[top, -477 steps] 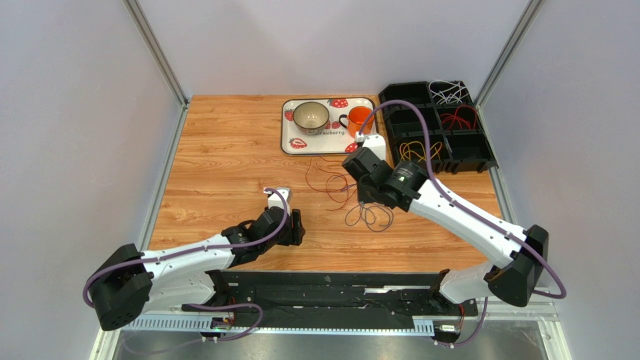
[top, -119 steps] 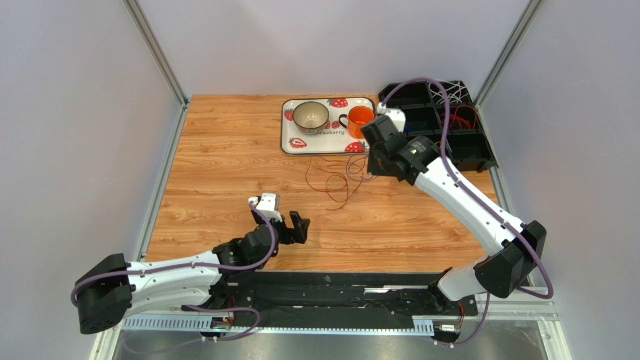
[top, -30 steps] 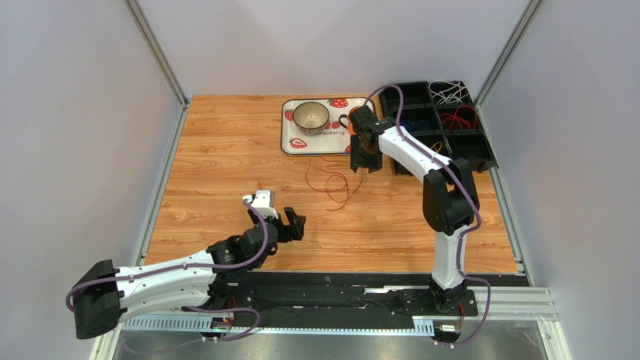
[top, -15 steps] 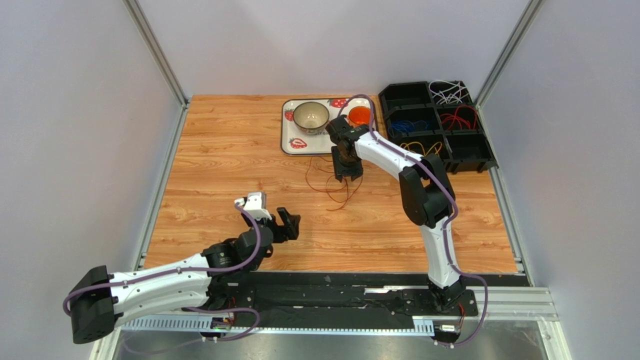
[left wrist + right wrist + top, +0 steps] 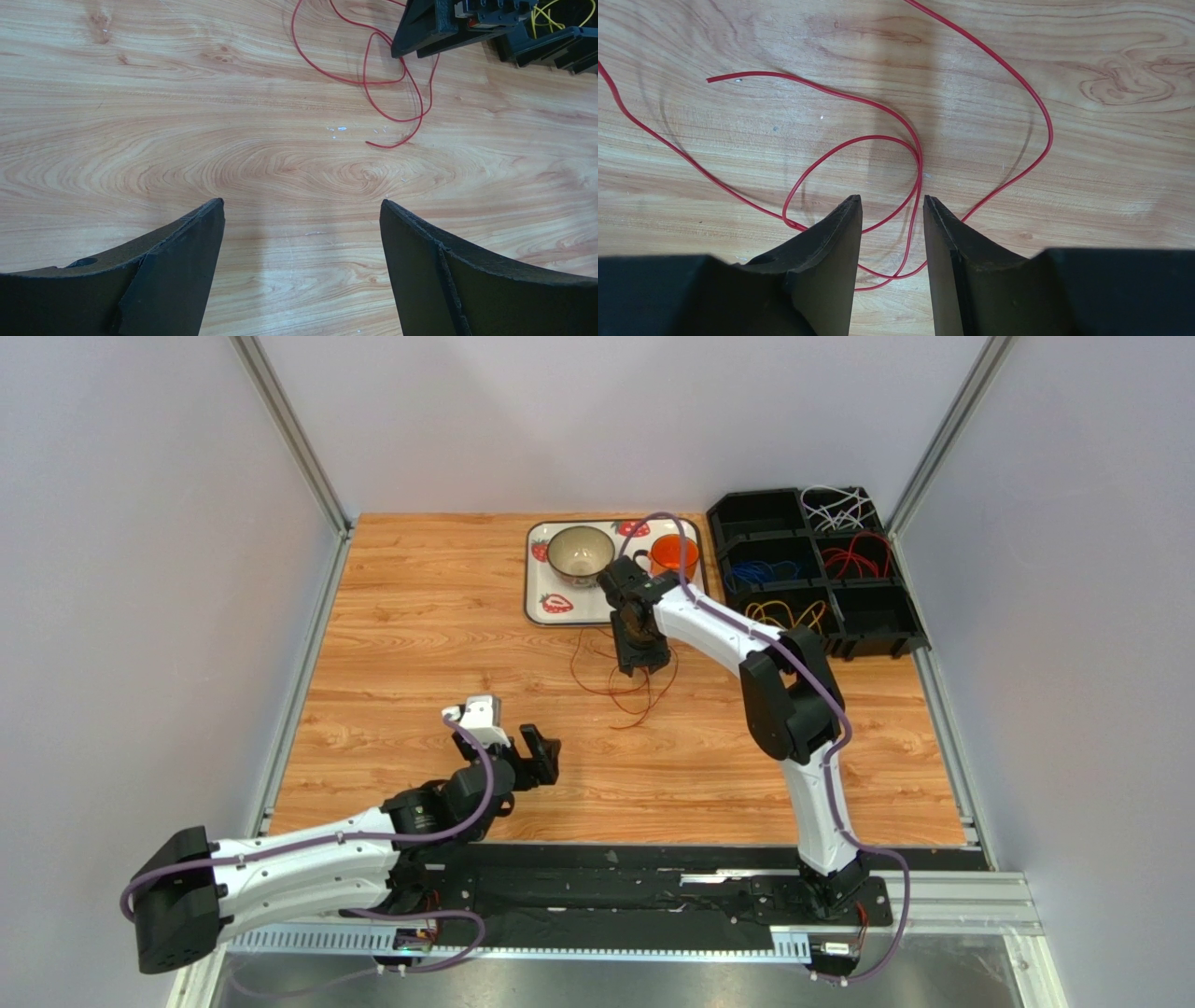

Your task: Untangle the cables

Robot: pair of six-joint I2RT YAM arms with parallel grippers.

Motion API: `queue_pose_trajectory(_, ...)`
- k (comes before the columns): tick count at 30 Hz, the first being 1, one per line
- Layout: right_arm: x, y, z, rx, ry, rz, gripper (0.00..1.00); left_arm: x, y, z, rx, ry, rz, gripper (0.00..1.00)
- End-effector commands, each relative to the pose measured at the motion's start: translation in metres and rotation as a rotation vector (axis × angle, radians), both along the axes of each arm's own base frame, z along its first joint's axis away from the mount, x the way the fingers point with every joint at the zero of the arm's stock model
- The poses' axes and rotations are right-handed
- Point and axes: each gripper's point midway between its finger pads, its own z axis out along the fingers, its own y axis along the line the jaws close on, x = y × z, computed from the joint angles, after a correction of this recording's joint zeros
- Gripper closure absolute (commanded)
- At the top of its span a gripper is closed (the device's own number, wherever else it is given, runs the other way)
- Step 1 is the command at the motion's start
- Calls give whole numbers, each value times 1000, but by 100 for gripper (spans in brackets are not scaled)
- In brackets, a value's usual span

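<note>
Wooden table (image 5: 421, 616), strawberry-print tray (image 5: 539, 571) at far edge, bowl (image 5: 579, 550) and orange cup (image 5: 675, 555) on tray

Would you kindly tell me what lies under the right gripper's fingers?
Loops of thin red cable lie on the wooden table, one strand running into the gap between the black fingers of the right gripper. Where the strands pass beneath the fingers is covered.

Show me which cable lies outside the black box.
The loose red cable on the table, under the right pincer; white, blue, yellow and other red ones sit inside.
</note>
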Motion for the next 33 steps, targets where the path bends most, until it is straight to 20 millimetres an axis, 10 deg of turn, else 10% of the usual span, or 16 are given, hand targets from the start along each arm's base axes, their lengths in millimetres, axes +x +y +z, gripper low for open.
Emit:
queue_pose_trajectory(1, 13, 10, 18, -15, -86, -3, 57, 3, -4, 8, -25, -15, 8, 11)
queue_pose_trajectory(18, 27, -4, -11, -105, -64, -23, 58, 3, -5, 7, -15, -11, 4, 11)
queue_pose_trajectory(33, -13, -13, -42, -52, 35, -39, 100, 4, -6, 8, -12, -13, 6, 11)
